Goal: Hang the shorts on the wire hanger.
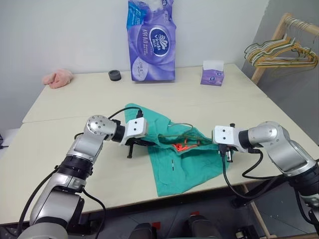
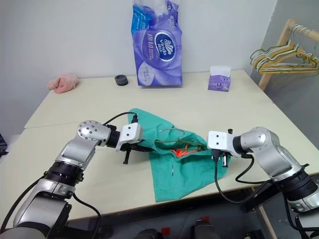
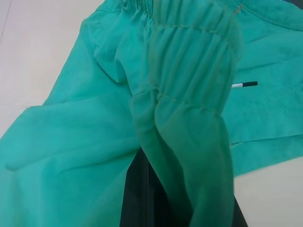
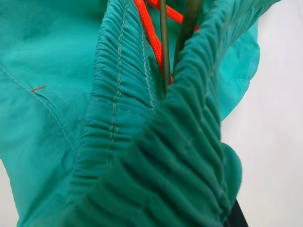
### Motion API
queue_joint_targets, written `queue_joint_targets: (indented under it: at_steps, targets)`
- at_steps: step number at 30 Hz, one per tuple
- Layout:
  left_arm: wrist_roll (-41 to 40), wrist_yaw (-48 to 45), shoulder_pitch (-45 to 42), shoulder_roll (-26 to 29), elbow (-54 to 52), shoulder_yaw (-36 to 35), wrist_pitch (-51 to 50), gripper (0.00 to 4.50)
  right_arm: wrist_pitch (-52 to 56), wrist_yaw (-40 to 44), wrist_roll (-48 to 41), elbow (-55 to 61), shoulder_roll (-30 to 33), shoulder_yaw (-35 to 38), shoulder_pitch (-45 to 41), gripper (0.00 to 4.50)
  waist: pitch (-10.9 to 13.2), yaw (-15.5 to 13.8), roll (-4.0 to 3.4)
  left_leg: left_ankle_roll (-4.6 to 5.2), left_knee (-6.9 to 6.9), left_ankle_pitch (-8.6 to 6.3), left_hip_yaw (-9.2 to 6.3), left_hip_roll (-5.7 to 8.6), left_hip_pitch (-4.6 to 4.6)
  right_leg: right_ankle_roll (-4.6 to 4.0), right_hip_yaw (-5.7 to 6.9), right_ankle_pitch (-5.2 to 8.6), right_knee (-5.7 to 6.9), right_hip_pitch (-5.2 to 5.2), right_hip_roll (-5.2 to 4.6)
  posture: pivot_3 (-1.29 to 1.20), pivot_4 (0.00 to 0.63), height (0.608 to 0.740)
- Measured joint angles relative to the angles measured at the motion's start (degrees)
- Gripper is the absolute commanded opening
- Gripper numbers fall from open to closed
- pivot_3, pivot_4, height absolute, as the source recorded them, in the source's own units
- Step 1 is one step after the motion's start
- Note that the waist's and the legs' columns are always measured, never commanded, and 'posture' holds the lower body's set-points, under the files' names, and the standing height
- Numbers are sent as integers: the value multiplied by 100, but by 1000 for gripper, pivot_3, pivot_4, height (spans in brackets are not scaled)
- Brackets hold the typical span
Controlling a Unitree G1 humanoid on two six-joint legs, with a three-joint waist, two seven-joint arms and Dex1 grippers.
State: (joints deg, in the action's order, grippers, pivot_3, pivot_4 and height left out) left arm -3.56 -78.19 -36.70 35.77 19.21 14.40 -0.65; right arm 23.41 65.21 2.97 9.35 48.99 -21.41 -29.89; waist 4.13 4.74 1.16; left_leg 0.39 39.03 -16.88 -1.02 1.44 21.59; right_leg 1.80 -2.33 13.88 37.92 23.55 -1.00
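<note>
Shorts point(image 1: 174, 159) lay mid-table, wire hanger point(image 4: 164, 42) tucked inside waistband, mostly hidden. Left gripper point(image 1: 149, 143) at nine o'clock and right gripper point(image 1: 212, 142) at three o'clock clenched the waistband.

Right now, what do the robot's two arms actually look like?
Both arms are silver-grey metal with rounded joints, black rings and white blocky wrists. The left gripper and right gripper have black fingers. Loose black cables loop beside each arm.

The light is bright and even, coming from above. Shadows on the counter point(image 1: 209, 94) are soft and lie just under each pincer. No glare. Close to the pincers, the shorts point(image 4: 142, 156) look a little blurred.
</note>
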Motion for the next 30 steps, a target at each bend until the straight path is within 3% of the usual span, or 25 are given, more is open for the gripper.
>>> queue_joint_targets:
  at_steps: [2,3,11,25,30]
  targets:
    - [-88,0,2,-25,-34,-16,-180,0,109,82,-39,40,19,59,10,23,0,-1,0,0,0,0,0,0,0,0,0,0,0,0,-1,-108,29,740]
    - [-184,-1,2,-52,-36,-53,-353,560,164,109,-78,62,32,107,12,0,-1,-1,0,0,0,0,0,0,0,0,0,0,1,0,-1,-108,29,740]
    - [-683,231,-138,-227,67,-524,-865,2976,498,375,-418,302,137,236,180,0,-4,2,0,-1,1,0,-2,1,0,0,1,0,2,0,-2,-118,20,740]
    - [-800,-517,-479,108,594,-536,-786,2976,1329,579,-1311,987,523,609,411,0,-8,9,0,-1,2,0,-2,2,0,0,3,0,2,1,-3,-136,19,740]
    - [-1066,-866,-536,153,546,-536,-1458,2976,1524,597,-1573,1079,621,659,453,0,-8,15,1,-1,3,0,-3,2,2,0,4,0,2,1,-3,-137,21,740]
